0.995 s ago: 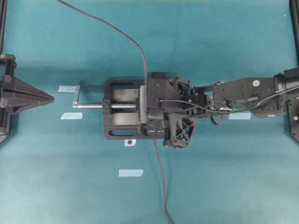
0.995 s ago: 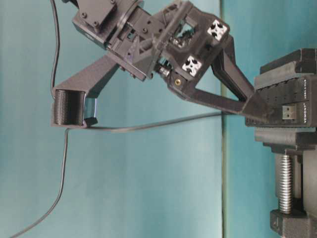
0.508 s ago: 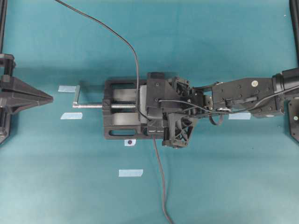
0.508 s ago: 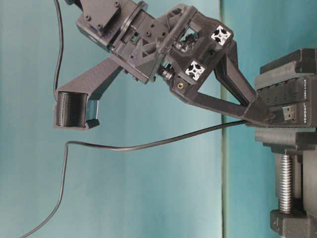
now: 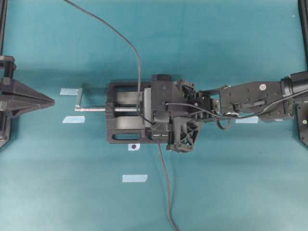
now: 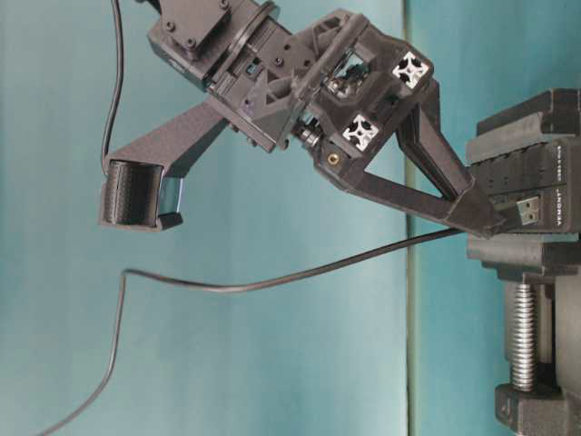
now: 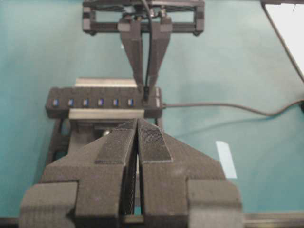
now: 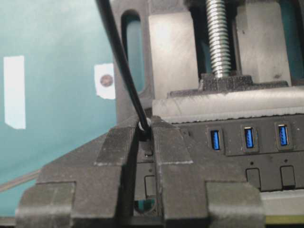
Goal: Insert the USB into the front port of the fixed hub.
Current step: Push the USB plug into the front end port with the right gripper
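Robotics lab bench: teal mat [image 5: 231, 48], tape markers [image 5: 134, 178], bolted black vise [image 5: 126, 124], framing rails [image 5: 4, 19].

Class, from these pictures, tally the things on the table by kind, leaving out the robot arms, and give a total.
Light blue tape strips: 4
White dotted sticker: 1
Thin dark cables: 2
Vise: 1
Hub: 1
Total: 9
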Robot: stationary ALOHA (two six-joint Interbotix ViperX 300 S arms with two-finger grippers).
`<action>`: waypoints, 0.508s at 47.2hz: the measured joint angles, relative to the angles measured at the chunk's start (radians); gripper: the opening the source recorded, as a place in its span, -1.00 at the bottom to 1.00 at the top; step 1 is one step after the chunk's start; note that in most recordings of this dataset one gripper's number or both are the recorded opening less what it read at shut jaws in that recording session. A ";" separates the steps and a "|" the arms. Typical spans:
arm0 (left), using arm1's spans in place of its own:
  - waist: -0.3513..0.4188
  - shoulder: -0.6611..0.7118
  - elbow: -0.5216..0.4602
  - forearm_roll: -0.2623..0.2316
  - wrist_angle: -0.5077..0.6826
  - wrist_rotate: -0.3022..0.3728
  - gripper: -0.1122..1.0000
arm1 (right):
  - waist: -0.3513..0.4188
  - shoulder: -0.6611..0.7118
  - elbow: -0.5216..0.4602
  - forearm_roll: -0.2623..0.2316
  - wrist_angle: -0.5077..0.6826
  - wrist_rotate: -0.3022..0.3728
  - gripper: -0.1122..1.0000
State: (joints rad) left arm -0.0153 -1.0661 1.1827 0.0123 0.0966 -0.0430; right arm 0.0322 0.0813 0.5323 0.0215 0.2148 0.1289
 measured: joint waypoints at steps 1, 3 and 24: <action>0.000 0.000 0.000 0.000 0.000 0.000 -0.80 | 0.000 0.000 0.002 0.000 -0.002 0.003 -0.72; 0.000 0.000 0.000 0.000 0.000 0.000 -0.80 | -0.002 0.000 0.006 0.000 -0.005 0.006 -0.72; 0.000 -0.002 0.002 0.000 0.000 0.000 -0.80 | 0.000 -0.021 0.038 0.000 0.009 0.021 -0.72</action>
State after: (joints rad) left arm -0.0153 -1.0677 1.1842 0.0123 0.0966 -0.0430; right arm 0.0322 0.0598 0.5706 0.0215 0.2240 0.1503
